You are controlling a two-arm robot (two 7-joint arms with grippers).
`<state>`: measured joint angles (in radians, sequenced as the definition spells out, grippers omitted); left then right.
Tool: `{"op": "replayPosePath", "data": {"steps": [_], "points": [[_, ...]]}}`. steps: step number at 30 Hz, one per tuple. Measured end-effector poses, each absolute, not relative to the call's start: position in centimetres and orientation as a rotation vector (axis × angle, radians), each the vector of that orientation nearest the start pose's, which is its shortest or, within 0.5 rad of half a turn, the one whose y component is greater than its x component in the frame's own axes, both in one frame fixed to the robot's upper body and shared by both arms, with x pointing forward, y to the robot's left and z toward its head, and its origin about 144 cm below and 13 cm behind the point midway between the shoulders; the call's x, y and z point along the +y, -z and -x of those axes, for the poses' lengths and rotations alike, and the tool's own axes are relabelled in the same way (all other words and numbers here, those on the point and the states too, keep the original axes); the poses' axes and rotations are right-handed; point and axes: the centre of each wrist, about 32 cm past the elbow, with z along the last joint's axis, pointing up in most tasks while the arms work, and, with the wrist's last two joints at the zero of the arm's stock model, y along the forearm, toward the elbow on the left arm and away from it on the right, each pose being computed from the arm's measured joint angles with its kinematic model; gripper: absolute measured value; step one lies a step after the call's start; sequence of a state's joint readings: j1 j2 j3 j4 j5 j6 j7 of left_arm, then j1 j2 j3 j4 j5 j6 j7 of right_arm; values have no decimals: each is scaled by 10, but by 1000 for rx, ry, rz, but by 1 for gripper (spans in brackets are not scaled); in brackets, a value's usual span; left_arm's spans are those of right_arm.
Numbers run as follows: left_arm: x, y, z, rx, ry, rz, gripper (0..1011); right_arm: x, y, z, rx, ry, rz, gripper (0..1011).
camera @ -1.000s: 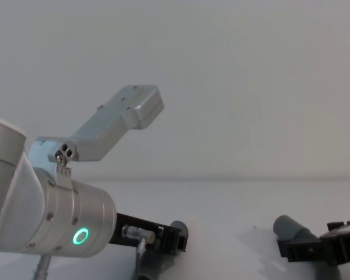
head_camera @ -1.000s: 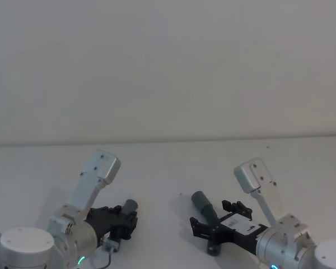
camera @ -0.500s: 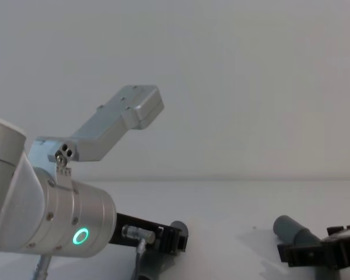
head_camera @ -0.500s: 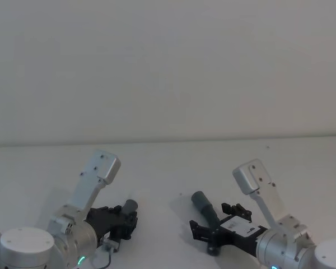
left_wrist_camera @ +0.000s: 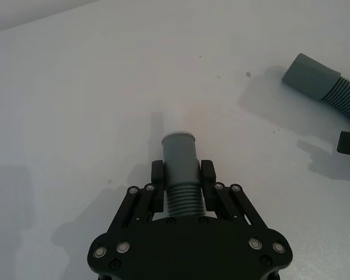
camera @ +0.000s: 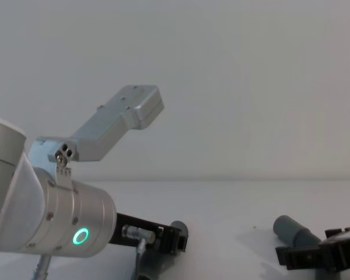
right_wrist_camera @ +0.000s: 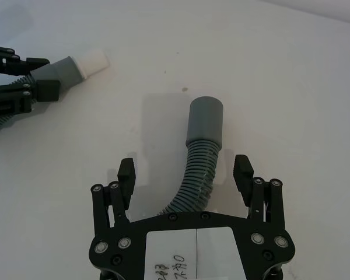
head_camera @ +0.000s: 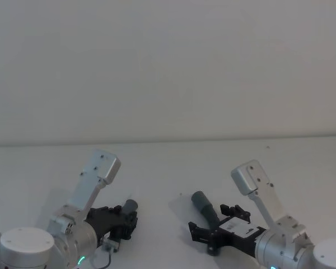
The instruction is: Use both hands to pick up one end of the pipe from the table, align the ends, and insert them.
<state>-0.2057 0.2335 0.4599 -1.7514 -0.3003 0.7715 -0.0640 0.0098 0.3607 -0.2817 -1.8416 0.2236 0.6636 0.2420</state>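
Observation:
The pipe lies on the table (head_camera: 162, 168) as a dark grey ribbed hose with a smooth cuff at each end. My left gripper (left_wrist_camera: 182, 174) is shut on the rear of the left cuff (left_wrist_camera: 181, 149), where it meets the ribs, and that cuff carries a white tip (right_wrist_camera: 93, 60). In the head view that gripper (head_camera: 126, 217) sits at lower left with the cuff (head_camera: 130, 204) poking forward. My right gripper (right_wrist_camera: 185, 168) stands open, with its fingers either side of the ribbed hose (right_wrist_camera: 198, 175) behind the right cuff (right_wrist_camera: 205, 122). The two cuffs (camera: 178, 226) (camera: 289, 228) lie well apart.
A thin grey cable (head_camera: 108, 250) loops beside the left wrist. Each arm's silver camera bracket (head_camera: 95, 179) (head_camera: 255, 182) rises above its gripper. A pale wall stands behind the white table's far edge (head_camera: 168, 141).
My right gripper has slid back a little along the hose toward me, still open. The left gripper and its cuff have not moved.

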Motion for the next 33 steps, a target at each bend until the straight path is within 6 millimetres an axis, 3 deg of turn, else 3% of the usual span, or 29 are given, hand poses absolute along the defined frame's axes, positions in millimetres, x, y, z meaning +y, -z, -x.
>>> {"op": "replayPosePath", "data": {"steps": [19, 26, 33], "points": [[143, -1230, -470, 283, -985, -459, 366, -220, -1207, -440, 254, 999, 476, 993], [143, -1230, -470, 283, -985, -459, 366, -220, -1207, -440, 255, 999, 476, 866], [143, -1230, -470, 282, -985, -459, 366, -220, -1207, -440, 255, 998, 477, 642]]}}
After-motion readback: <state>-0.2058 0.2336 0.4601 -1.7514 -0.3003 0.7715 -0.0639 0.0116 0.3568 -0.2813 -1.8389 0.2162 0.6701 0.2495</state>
